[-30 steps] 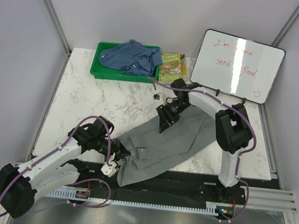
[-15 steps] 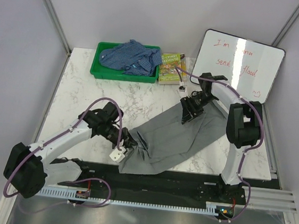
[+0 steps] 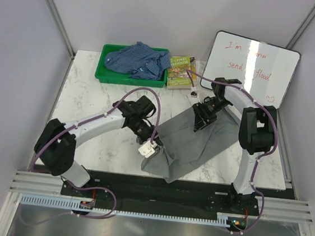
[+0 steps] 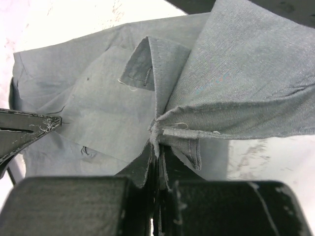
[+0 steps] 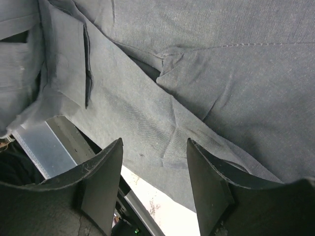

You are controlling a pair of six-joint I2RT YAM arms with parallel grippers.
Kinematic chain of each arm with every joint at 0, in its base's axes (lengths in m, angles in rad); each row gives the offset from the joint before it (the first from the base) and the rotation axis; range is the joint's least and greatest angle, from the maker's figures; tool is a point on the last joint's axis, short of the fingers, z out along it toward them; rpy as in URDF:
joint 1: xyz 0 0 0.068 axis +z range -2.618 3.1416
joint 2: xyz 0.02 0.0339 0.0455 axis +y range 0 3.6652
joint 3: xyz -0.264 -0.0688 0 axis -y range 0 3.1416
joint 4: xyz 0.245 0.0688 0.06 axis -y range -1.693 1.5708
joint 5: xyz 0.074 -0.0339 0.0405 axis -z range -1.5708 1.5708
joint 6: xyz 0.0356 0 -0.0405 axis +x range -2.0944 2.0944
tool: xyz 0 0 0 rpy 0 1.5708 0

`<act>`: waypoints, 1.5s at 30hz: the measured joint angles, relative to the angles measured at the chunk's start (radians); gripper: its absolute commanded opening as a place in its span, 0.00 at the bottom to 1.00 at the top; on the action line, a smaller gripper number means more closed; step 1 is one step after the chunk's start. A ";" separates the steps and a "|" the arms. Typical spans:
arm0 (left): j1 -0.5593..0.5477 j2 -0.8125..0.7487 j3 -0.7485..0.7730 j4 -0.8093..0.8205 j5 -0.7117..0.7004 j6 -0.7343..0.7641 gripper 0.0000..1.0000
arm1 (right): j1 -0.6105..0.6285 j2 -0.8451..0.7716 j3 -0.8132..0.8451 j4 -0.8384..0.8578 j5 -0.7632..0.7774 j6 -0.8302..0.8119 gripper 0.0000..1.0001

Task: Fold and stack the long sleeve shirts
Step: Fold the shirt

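The grey long sleeve shirt (image 3: 195, 143) lies bunched across the right half of the table. My left gripper (image 3: 155, 146) is shut on a gathered hem of it, and in the left wrist view the cloth (image 4: 236, 73) fans out from the pinch between the tips of that gripper (image 4: 158, 147). My right gripper (image 3: 199, 121) stands open just above the shirt's far edge, nothing between its fingers (image 5: 103, 172), with grey cloth (image 5: 206, 78) below them. The blue checked shirt (image 3: 139, 60) sits crumpled in the green bin (image 3: 105, 72) at the back.
A small book (image 3: 180, 71) lies beside the bin. A whiteboard (image 3: 250, 68) leans at the back right. A black strip (image 3: 139, 184) runs along the table's near edge, under the shirt's lower corner. White marble shows at the left.
My left gripper has carried the shirt's near left part rightward and away from the edge, bunching the cloth. My right gripper moved back and right, then stayed still, open.
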 measured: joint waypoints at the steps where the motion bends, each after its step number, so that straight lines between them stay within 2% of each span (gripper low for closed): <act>1: -0.005 0.031 0.025 -0.002 -0.005 -0.009 0.06 | -0.002 0.000 0.000 -0.003 -0.001 -0.002 0.63; 4: -0.016 0.123 0.105 -0.001 -0.023 -0.042 0.07 | -0.011 0.000 0.000 -0.014 -0.003 -0.010 0.63; 6: -0.020 0.164 0.146 0.001 -0.032 -0.063 0.13 | -0.018 0.000 0.000 -0.017 -0.003 -0.015 0.64; 7: -0.024 0.182 0.167 0.002 -0.036 -0.072 0.17 | -0.022 0.000 0.000 -0.019 -0.003 -0.018 0.64; 10: -0.042 0.219 0.212 0.003 -0.061 -0.092 0.44 | -0.031 0.000 0.000 -0.027 -0.006 -0.025 0.66; 13: -0.071 0.258 0.263 0.003 -0.087 -0.125 0.55 | -0.040 0.000 0.000 -0.043 -0.011 -0.031 0.66; 22: -0.086 0.349 0.371 0.073 -0.133 -0.262 0.59 | -0.087 0.000 0.018 -0.082 -0.013 -0.058 0.67; 30: -0.053 0.352 0.391 0.263 -0.196 -0.544 0.61 | -0.129 -0.004 0.046 -0.109 -0.003 -0.070 0.62; 39: 0.099 0.328 0.355 0.239 -0.225 -0.810 0.52 | -0.079 -0.037 0.012 0.008 0.091 0.014 0.56; 45: 0.079 0.356 0.274 0.204 -0.270 -0.928 0.43 | 0.002 -0.032 -0.009 0.086 0.120 0.070 0.56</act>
